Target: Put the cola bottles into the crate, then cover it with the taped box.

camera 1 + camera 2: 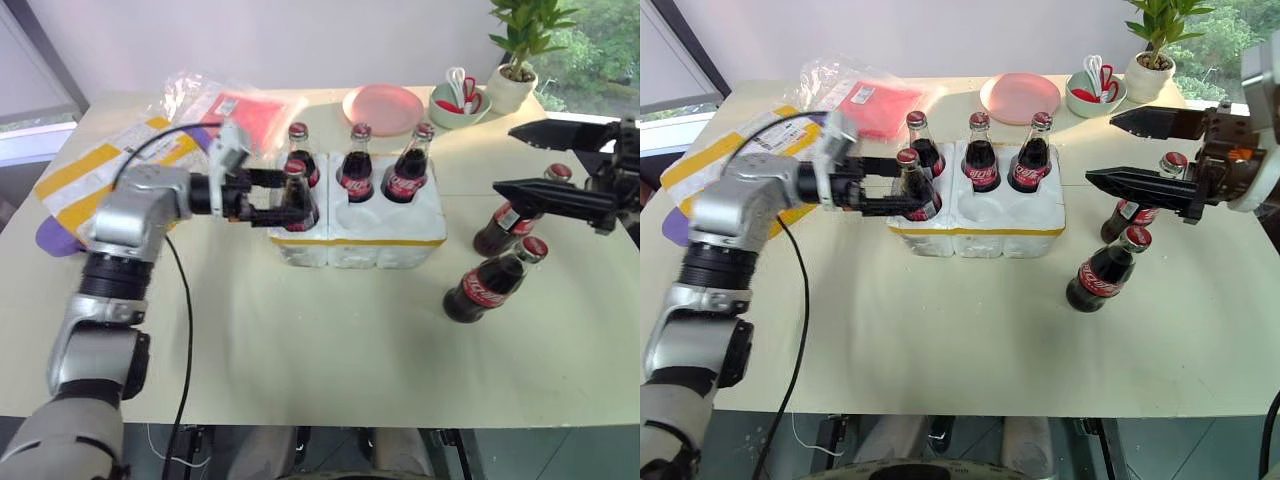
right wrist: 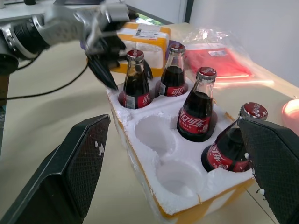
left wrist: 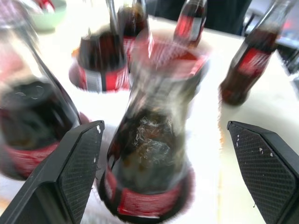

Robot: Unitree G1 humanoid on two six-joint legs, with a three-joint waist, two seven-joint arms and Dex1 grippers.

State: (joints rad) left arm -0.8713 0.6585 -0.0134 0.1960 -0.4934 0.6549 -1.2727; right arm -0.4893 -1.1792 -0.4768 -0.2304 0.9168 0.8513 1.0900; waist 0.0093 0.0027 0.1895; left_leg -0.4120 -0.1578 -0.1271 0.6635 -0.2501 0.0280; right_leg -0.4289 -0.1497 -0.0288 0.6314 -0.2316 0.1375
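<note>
Though astride bottle (image 3: 149,154), jaws apart.

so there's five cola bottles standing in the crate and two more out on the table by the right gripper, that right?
Not quite: four cola bottles stand in the crate, not five. The right wrist view shows two of the six slots empty. The rest holds: two more bottles are out on the table by the right gripper.

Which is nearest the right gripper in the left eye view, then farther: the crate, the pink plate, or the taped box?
From the right gripper:
1. Crate, mid-table, to its left.
2. Pink plate, at the table's back edge.
3. Taped box, far left, behind the left arm.
</note>
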